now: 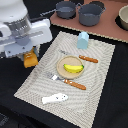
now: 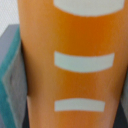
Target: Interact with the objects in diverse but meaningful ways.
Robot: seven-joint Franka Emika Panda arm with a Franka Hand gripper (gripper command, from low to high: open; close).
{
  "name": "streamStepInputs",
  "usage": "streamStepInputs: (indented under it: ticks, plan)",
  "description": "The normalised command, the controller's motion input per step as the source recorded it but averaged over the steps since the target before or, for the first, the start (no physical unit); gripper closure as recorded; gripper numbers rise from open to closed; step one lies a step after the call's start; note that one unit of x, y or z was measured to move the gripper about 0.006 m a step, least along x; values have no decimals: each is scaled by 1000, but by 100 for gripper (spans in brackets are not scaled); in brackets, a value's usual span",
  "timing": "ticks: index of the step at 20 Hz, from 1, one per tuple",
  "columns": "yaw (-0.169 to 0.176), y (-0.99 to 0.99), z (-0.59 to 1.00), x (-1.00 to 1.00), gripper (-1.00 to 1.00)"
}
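Yellow banana [image 1: 73, 68] lies on a small tan plate [image 1: 62, 64] in the middle of the woven placemat [image 1: 95, 87], with a fork [image 1: 67, 81] and a knife [image 1: 84, 58], both orange-handled, just beside the plate, a pale blue carton [image 1: 83, 39] upright near the mat's far edge and a white fish [image 1: 54, 98] near its front edge. Beyond the mat, two grey pots [image 1: 90, 14] sit on a brown board [image 1: 112, 31], their insides dark and hard to read, and a bowl [image 1: 123, 17] is cut off at the exterior view's right. The gripper [image 1: 30, 56] is clamped on the orange bread block [image 2: 70, 65], held over the mat's edge at the exterior view's left; the white arm hides only the top of the block there, and up close it fills the blurred wrist view, orange with pale bands.
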Motion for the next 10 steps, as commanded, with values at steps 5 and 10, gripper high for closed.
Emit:
streamStepInputs:
  ticks: [5,10]
  plan:
    - [71,487,-256,283,100]
    - [54,415,-237,190,100]
